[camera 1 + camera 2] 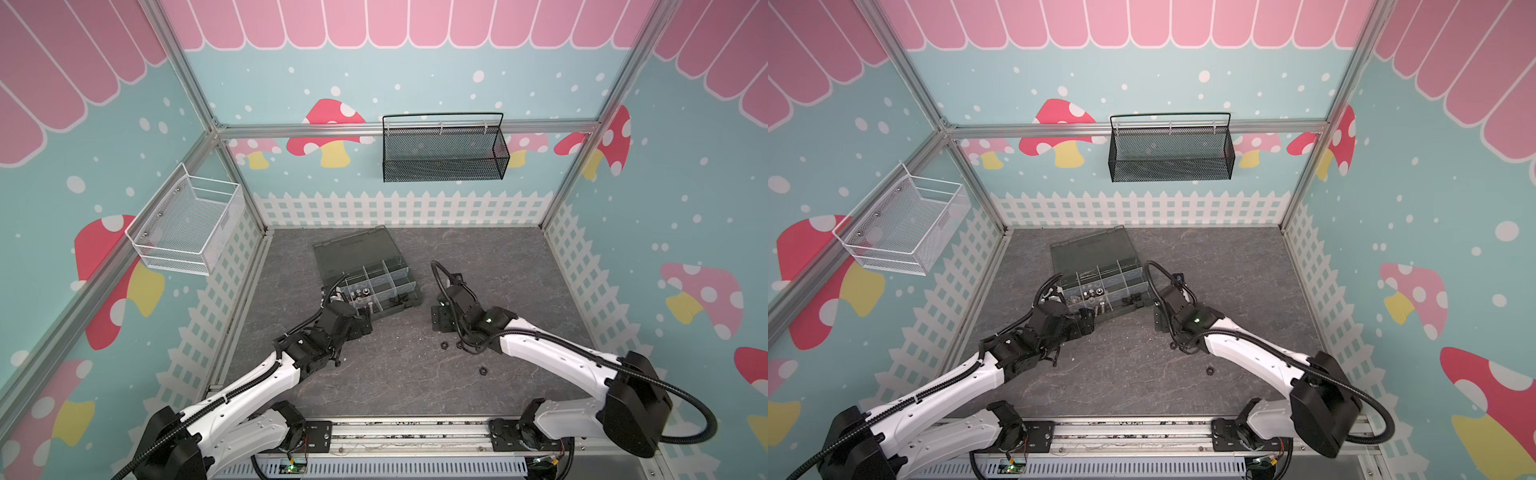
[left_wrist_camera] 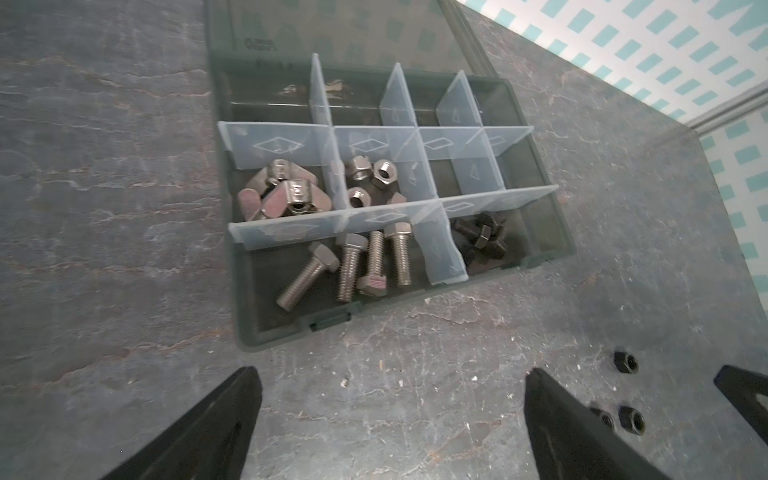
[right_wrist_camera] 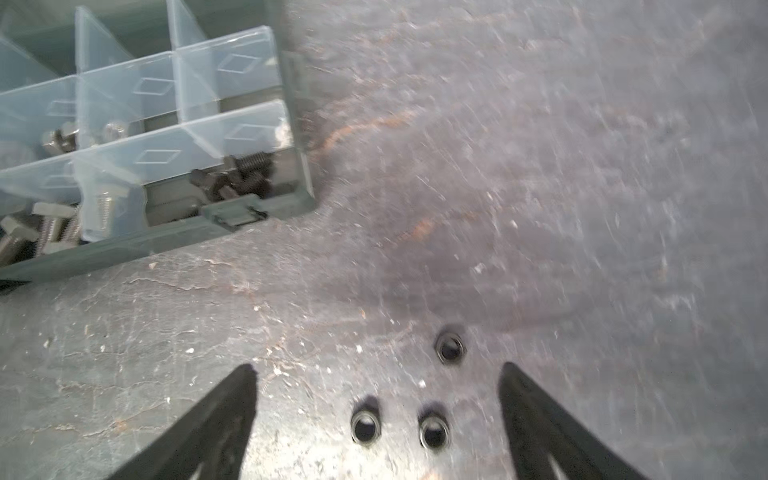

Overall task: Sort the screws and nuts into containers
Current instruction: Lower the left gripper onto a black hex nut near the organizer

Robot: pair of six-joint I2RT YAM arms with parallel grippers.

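Observation:
The dark translucent organizer box lies open at mid-table, its containers split by clear dividers. In the left wrist view they hold silver wing nuts, silver hex nuts, silver screws and black screws. Four black nuts lie loose on the table. My right gripper hovers open over them, three lying between its fingers, untouched. Near the box's front edge my left gripper stands open and empty. In both top views the grippers flank the box's front corners.
A white wire basket hangs on the left wall and a black mesh basket on the back wall. One black nut lies apart, nearer the front. The arms' mounting rail runs along the front edge.

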